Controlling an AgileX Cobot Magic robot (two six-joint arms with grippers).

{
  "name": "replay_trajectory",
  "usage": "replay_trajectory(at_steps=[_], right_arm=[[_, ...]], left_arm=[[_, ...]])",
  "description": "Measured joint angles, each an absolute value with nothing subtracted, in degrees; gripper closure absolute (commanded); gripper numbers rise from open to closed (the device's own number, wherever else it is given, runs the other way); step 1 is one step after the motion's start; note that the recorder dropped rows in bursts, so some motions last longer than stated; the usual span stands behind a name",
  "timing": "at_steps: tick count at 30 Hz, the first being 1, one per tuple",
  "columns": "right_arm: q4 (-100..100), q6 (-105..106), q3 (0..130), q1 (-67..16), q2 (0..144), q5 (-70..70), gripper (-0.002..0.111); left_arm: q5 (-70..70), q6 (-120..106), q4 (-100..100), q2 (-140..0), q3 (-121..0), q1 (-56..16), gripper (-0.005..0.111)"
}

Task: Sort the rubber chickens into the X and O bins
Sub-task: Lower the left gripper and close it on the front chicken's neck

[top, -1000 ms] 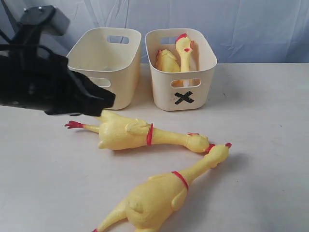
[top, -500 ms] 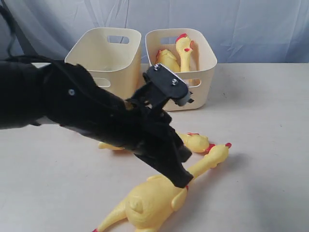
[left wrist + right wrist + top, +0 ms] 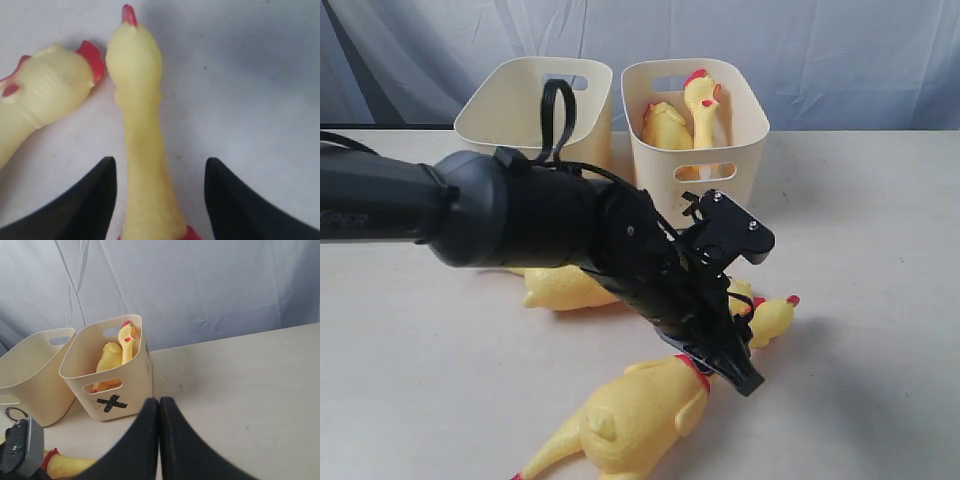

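Your left claw (image 3: pixel 160 162) stood apart, one jaw on each side of the neck of the near chicken (image 3: pixel 136 70), not touching it, I think so that it could close there. This chicken lay on the table (image 3: pixel 880 250) beside a second chicken (image 3: pixel 45 95); your right claw (image 3: pixel 159 404) was pressed together, holding nothing

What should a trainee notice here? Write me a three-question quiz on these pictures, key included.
1. True or false: the right gripper is shut.
2. How many rubber chickens lie in the X bin? A) one B) two C) four
3. Fill in: the open left gripper straddles the nearest chicken at its ____.
Key: 1 true; 2 B; 3 neck.
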State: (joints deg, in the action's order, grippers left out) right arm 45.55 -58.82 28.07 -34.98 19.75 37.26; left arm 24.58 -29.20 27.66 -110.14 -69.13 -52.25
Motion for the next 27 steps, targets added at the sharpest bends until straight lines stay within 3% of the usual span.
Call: replay_trajectory(at_steps=[15,22,27], right_arm=[[44.61,-58.82,28.07,-34.98,19.75,37.35,0.108],[44.39,-58.82,28.07,-34.98,19.75,37.35,0.108],[44.39,-58.82,28.07,-34.98,19.75,37.35,0.108]], left_arm=[[26.81,-21.87,19.20,-115.23,-70.01,-54.07,0.058],[27.59,-21.87,18.74,-115.23,-70.12,-54.16,0.092],[29.71,-21.87,18.74,-115.23,-70.22,-54.16,0.107]])
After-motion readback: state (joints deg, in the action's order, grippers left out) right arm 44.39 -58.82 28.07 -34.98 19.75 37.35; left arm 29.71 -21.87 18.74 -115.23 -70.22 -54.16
